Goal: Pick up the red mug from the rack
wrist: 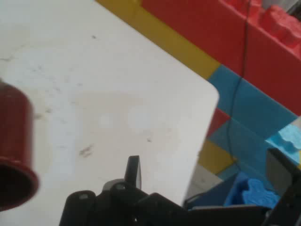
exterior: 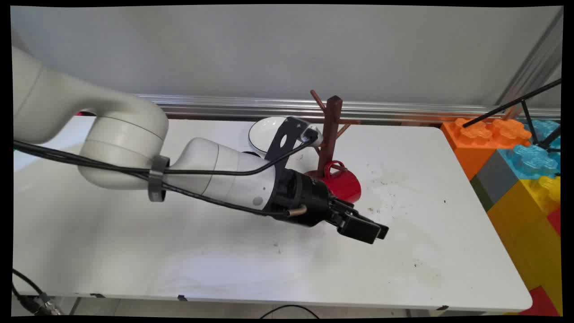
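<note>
Beside the pincer (exterior: 374, 231), red mug (exterior: 343, 184) on its side.

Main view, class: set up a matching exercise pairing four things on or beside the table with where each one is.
Things:
1. mug
2. bowl
3. rack
4. blocks

Places:
A. beyond the table's right edge
B. far side, partly hidden behind the arm
C. lying on its side at the rack's foot
D. standing upright behind the mug

Pairs: 1-C, 2-B, 3-D, 4-A
</note>
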Action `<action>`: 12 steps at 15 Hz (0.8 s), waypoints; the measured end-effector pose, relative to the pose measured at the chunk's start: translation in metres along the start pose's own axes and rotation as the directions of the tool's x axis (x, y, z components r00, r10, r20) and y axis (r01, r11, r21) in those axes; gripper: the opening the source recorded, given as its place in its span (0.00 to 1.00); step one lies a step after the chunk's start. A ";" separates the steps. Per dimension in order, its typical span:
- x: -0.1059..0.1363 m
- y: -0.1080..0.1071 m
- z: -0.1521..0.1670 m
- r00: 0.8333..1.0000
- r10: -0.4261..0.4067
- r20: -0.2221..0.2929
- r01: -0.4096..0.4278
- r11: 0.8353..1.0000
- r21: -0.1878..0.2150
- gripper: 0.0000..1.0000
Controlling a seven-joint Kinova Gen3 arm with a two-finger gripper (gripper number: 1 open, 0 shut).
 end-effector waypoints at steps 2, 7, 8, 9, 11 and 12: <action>-0.001 -0.011 0.002 1.000 -0.006 -0.002 0.006 0.999 0.034 1.00; -0.005 -0.031 0.003 1.000 -0.020 -0.004 0.020 0.995 0.095 1.00; -0.006 -0.032 0.003 1.000 -0.022 -0.003 0.022 0.995 0.099 1.00; -0.007 -0.034 0.002 1.000 -0.025 -0.002 0.025 0.994 0.104 1.00; -0.009 -0.038 0.001 1.000 -0.030 0.003 0.030 0.993 0.114 1.00; -0.012 -0.040 0.000 0.999 -0.035 0.008 0.034 0.992 0.124 1.00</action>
